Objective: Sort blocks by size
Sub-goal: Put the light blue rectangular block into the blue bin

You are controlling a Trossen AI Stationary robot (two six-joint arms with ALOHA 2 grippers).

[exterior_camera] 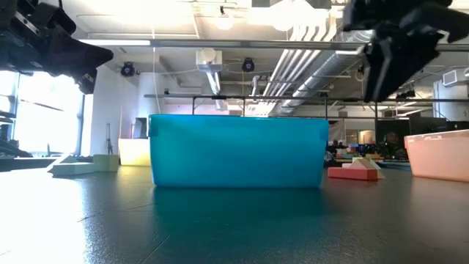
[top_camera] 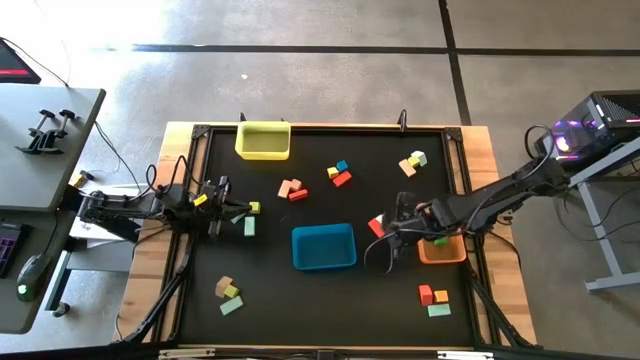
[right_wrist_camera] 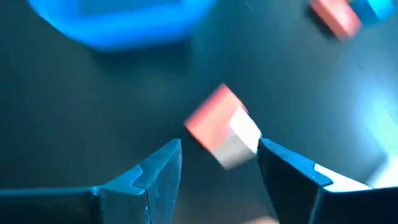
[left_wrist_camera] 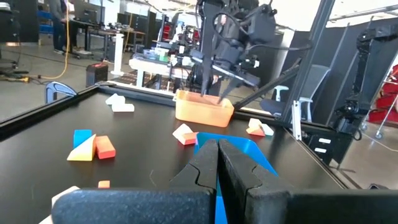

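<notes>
A red block (right_wrist_camera: 216, 124) with a pale block against it lies on the black table, between the blue tray (top_camera: 323, 246) and the orange tray (top_camera: 441, 250); the high view shows it too (top_camera: 377, 225). My right gripper (right_wrist_camera: 219, 154) hangs open above it, slanting down, with nothing between its fingers; in the high view it is beside the blue tray's right end (top_camera: 384, 250). My left gripper (left_wrist_camera: 217, 158) is shut and empty, pointing level over the table's left side (top_camera: 215, 195). More blocks lie in small groups (top_camera: 292, 188), (top_camera: 340, 174), (top_camera: 413, 160), (top_camera: 228, 292), (top_camera: 435, 297).
The yellow tray (top_camera: 263, 140) stands at the far edge, left of centre. Pale green and yellow blocks (top_camera: 248, 218) lie just in front of my left gripper. The orange tray holds a small green block (top_camera: 440, 241). A black frame (top_camera: 200, 135) rims the table.
</notes>
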